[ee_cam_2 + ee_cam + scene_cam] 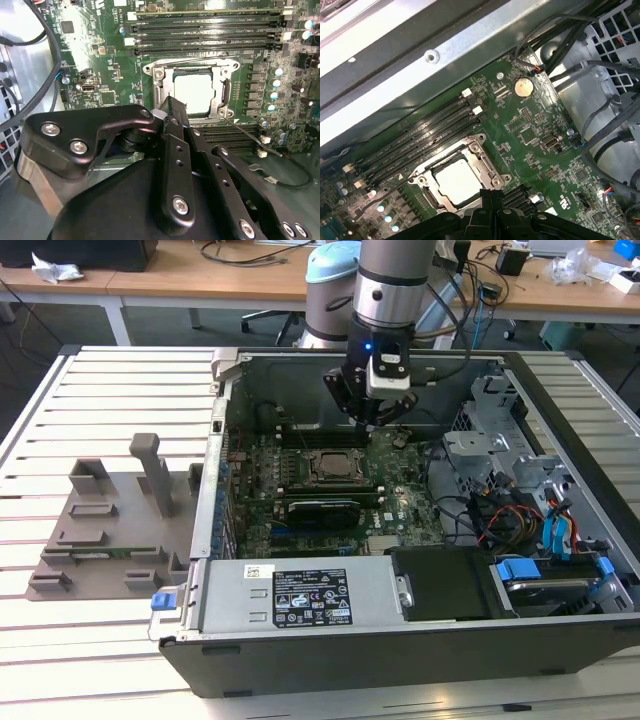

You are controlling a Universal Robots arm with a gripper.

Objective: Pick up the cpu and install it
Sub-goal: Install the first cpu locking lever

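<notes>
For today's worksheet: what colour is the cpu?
The cpu is pale silver; best in the second wrist view.

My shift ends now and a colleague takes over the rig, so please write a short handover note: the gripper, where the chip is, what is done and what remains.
Gripper: hangs inside the open computer case, over the green board, a little to the exterior view's right of the socket, apart from the chip.
Chip: in the second wrist view it lies flat inside the socket frame, silver top up.
Done: the chip sits in its socket, not in the gripper.
Left: the pictures do not settle whether the frame's latch is locked.
</notes>
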